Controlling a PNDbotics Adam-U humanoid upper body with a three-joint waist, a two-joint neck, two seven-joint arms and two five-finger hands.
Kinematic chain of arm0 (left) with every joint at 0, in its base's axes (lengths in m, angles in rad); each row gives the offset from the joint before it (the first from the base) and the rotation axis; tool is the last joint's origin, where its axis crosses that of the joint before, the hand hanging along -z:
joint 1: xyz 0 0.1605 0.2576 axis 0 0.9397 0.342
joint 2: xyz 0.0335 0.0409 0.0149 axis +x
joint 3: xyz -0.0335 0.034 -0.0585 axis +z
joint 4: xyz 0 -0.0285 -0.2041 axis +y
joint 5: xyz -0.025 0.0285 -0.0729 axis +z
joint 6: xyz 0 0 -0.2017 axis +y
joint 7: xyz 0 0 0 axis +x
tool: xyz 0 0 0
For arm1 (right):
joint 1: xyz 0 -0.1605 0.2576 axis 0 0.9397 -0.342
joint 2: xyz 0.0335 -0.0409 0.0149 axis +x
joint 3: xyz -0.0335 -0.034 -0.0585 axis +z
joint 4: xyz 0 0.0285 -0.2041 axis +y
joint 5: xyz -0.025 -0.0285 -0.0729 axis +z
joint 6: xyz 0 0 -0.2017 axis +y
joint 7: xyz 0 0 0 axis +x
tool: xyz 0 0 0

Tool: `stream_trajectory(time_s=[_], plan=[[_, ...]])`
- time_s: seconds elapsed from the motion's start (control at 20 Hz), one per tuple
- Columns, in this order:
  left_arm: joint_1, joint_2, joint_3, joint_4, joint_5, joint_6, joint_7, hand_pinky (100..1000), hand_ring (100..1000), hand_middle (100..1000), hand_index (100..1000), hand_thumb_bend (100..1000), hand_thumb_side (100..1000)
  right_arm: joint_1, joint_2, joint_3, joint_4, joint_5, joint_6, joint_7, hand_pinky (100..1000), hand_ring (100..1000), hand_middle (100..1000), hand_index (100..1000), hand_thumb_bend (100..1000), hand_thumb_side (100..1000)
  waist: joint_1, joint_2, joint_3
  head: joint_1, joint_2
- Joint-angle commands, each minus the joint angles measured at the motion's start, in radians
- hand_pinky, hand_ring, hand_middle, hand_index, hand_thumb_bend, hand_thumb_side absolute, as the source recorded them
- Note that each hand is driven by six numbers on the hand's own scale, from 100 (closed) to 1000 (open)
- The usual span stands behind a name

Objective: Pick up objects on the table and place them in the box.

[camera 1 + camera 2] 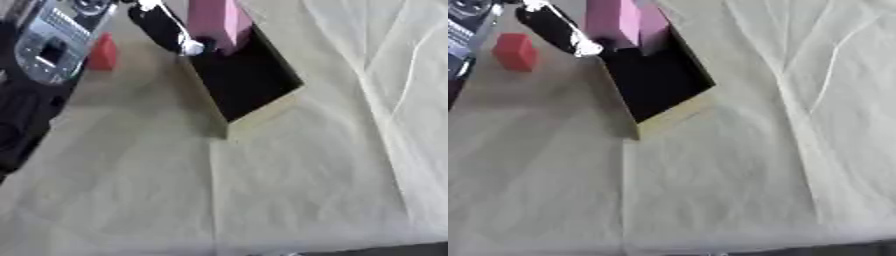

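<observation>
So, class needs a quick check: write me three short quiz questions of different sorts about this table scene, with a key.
1. True or false: the red block lies inside the box.
2. Which colour is the tall object standing at the box's far end? A green, B pink, C blue.
3. Fill in: the table is covered by a pale, creased ____.

Key: 1 false, it sits on the cloth to the box's left. 2 B. 3 cloth.
</observation>
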Motion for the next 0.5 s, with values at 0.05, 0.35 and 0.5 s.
stream_trajectory(time_s=[0.05,0.35,0.5], plan=[[-0.031,-0.012,0.017,0.04,-0.017,-0.027,0.034,685,610,524,626,239,142,-0.021,-0.015,-0.004,-0.016,-0.01,0.0,0.003,856,755,787,853,100,789,0.012,-0.002,-0.005,0.005,0.004],[-0.015,-0.034,0.01,0.148,-0.116,-0.059,0.02,704,636,547,656,319,169,-0.035,-0.014,0.0,-0.016,-0.016,-0.006,0.007,857,756,787,853,100,788,0.017,0.004,-0.003,0.004,0.004],[-0.007,-0.043,0.013,0.192,-0.144,-0.09,0.011,709,646,557,668,321,224,-0.04,-0.012,0.001,-0.016,-0.017,-0.013,0.008,857,755,786,853,100,788,0.017,0.007,-0.001,0.003,0.004]])
